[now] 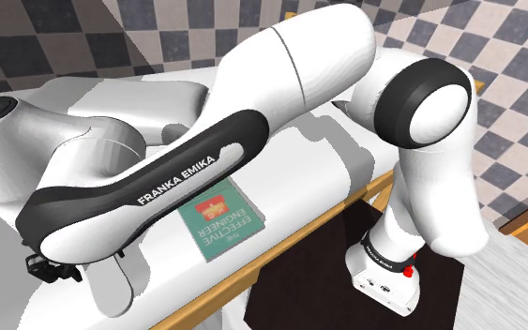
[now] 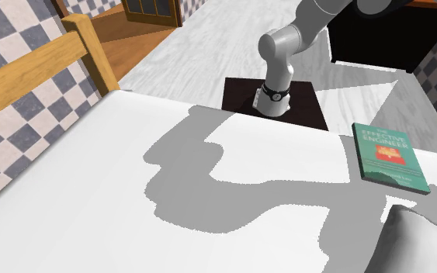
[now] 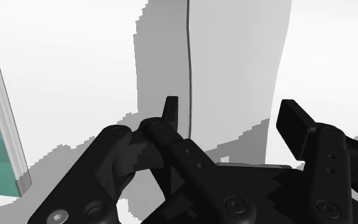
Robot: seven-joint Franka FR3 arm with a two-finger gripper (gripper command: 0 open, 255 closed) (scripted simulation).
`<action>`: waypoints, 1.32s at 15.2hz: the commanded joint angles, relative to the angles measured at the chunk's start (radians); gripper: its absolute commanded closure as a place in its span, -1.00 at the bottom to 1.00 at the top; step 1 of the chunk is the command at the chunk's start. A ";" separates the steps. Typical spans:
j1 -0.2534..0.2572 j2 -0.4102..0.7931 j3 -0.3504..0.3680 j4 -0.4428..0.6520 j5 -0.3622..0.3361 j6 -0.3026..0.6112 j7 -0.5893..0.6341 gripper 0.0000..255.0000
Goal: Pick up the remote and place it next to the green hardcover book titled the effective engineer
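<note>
Fingers wide apart, empty — green book lies flat, short end toward the bed's edge.

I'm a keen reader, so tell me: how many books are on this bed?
1. The green book lies flat on the white bed near the edge by the stand. The arm covers part of the bed, so another could be hidden.
</note>
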 commanded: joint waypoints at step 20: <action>0.000 -0.037 0.009 0.064 0.015 -0.097 -0.011 -1.00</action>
